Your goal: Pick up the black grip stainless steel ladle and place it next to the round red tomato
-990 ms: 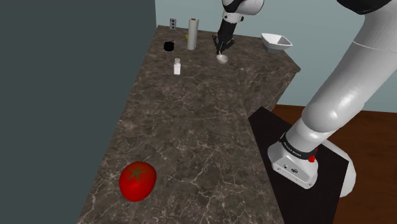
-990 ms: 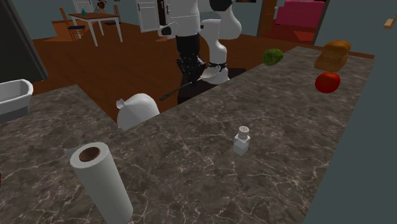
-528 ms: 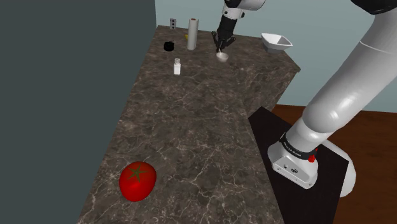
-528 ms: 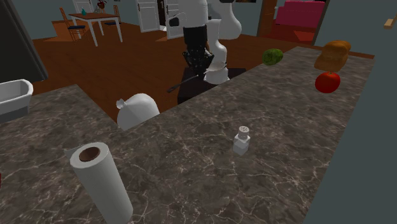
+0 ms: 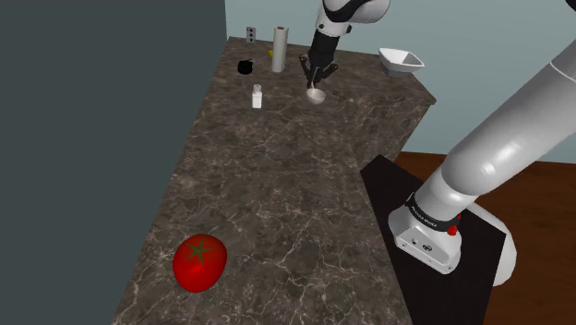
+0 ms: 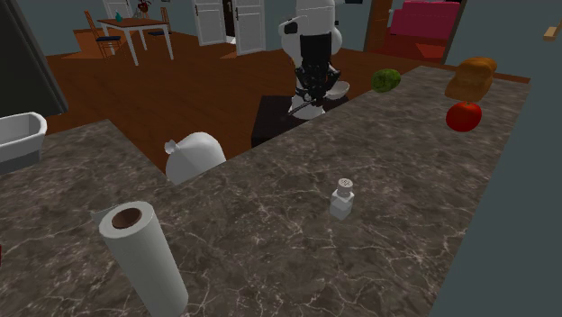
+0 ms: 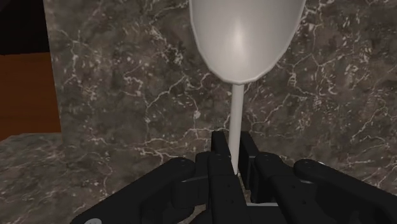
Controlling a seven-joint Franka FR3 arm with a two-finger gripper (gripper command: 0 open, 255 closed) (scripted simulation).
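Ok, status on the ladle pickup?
Black two-finger gripper shut on pale grey ladle, bowl hanging down. Round red tomato far along dark marbled counter. Small white shaker beside the route.

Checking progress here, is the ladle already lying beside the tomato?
No, in the shoulder view the ladle hangs from the gripper at the counter's far end, well apart from the tomato.
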